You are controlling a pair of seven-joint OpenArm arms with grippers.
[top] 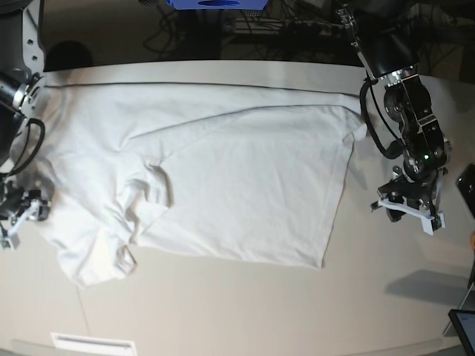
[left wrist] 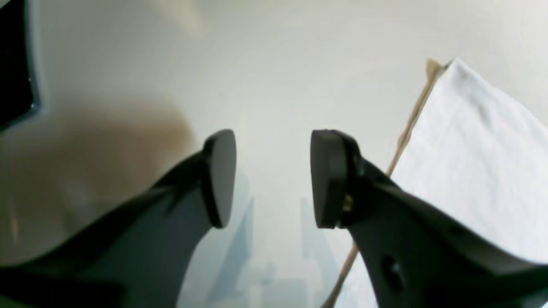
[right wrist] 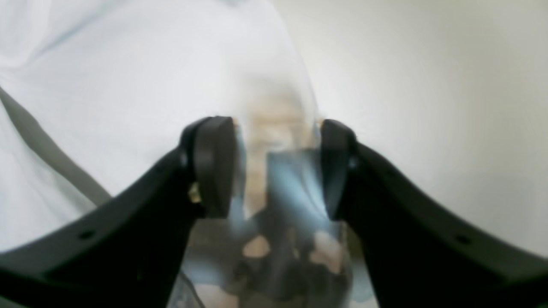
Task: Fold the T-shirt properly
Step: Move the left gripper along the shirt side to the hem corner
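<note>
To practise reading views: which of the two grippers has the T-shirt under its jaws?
The right gripper: its jaws hang over the T-shirt edge. The left gripper hangs over bare table, cloth beside it.

No legible text or labels anywhere.

Base view high overhead, looking down on whole tabletop (top: 223, 311); wrist views close, low, facing past each end effector, sharing T-shirt (top: 223, 178) edges with it.

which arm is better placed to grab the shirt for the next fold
Probably right: the right gripper hovers over the T-shirt edge, jaws apart. The left gripper stands over bare table beside it.
</note>
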